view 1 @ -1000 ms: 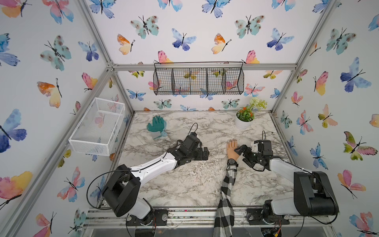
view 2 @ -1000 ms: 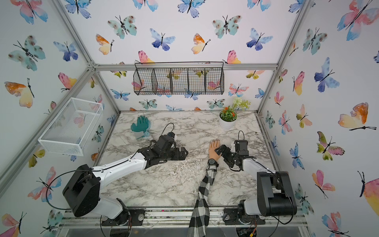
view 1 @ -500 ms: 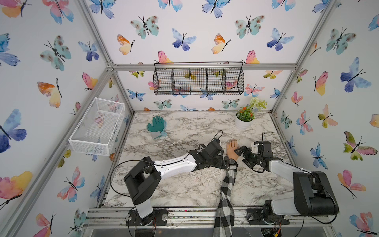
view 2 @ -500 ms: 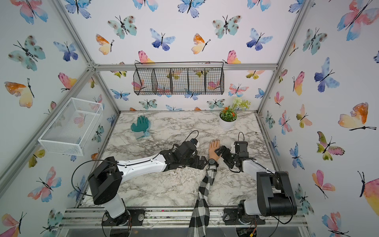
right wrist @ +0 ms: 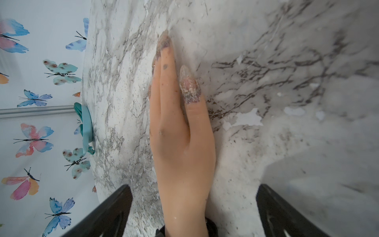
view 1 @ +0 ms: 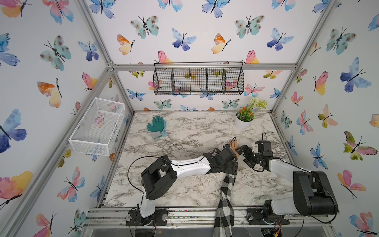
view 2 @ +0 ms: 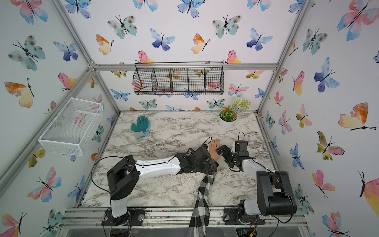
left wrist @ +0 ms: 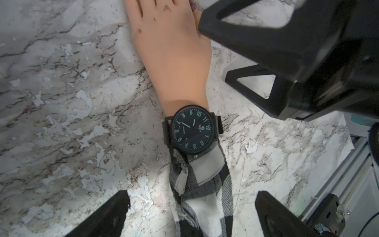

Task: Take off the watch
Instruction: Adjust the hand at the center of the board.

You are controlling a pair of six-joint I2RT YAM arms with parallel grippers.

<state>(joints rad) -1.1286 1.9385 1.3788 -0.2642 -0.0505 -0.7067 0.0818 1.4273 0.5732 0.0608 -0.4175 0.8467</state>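
Top views, left pincer (view 1: 232, 164): its jaws are standing fully apart and gripping nothing. It is hovering over the wrist end of the checked sleeve (view 1: 225, 197), and its black body is hiding the watch in both top views.
Top views, right pincer (view 2: 222, 150): it is gaping just as wide and carrying nothing. It is facing the left pincer, with the mannequin hand (view 2: 214, 147) lying between the two.
Top views, surroundings: a teal glove (view 1: 156, 125) is resting in a light-coloured holder on the marble table (view 1: 184, 143), well beyond the left pincer. A potted plant (view 1: 245, 121) is standing beyond the right pincer. A black wire basket (view 1: 199, 79) and a white mesh basket (view 1: 88, 146) are hanging on the walls, well apart from both.
Left wrist view, watch (left wrist: 191, 129): it is sitting strapped round the mannequin wrist, dial up, just ahead of the left pincer's fingers (left wrist: 114, 213) and centred between them. It is showing a round matt-black case, teal numerals and a black strap.
Left wrist view, obstruction: the woven sleeve cuff is crowding the watch on the near side and running between the fingers. Beyond the watch, one right-pincer finger is overlapping an edge of the hand; contact cannot be told.
Right wrist view, hand: smooth and peach-coloured, with long glittery nails, it is lying between the right pincer's spread fingers (right wrist: 114, 211). Only a dark sliver of the watch is showing, close against the pincer.
Right wrist view, table: its marble-patterned surface is flaking in white patches.
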